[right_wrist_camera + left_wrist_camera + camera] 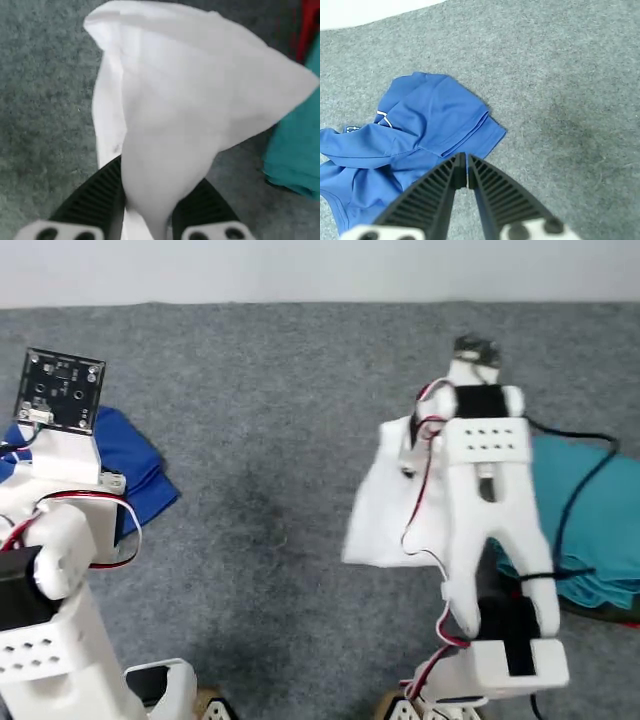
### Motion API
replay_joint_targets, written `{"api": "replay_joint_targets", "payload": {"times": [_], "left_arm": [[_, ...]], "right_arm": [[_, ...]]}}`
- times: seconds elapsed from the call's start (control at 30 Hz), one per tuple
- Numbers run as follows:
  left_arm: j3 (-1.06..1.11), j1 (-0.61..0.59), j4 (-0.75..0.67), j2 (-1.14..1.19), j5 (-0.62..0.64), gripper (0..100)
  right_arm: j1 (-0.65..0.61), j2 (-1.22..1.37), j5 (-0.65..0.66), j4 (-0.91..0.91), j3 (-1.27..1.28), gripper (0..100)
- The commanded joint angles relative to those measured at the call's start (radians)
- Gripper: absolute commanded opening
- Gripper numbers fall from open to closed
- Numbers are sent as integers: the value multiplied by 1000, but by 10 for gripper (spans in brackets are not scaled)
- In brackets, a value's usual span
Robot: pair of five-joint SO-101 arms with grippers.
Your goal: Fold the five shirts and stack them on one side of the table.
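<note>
A white shirt [190, 110] hangs bunched from my right gripper [147, 195], whose black fingers are shut on its cloth. In the high view the white shirt [385, 510] drapes under the right arm at mid-right of the table. A crumpled blue shirt [415, 145] lies on the grey carpet at the left; it shows beside the left arm as the blue shirt [130, 465]. My left gripper [467, 172] hovers high over its near edge, shut, with nothing between the fingers. A teal shirt [590, 515] lies at the right edge.
Grey carpet [270, 420] covers the table, with bare room in the middle and back. A bit of red cloth [307, 27] peeks beside the teal shirt [295, 155]. Black and red cables trail over the right arm [490, 500].
</note>
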Motion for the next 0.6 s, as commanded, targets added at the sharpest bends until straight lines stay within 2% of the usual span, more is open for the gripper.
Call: {"api": "replay_joint_targets", "payload": {"times": [0.0, 0.2, 0.57], "left_arm": [[-8, 2, 20, -20, -3, 15], [-8, 3, 18, -20, -2, 15], [-4, 3, 17, -20, 0, 15]], "right_arm": [[74, -79, 60, 131, -161, 8], [234, -124, 176, 168, -245, 8], [437, -206, 446, 154, -256, 8]]}}
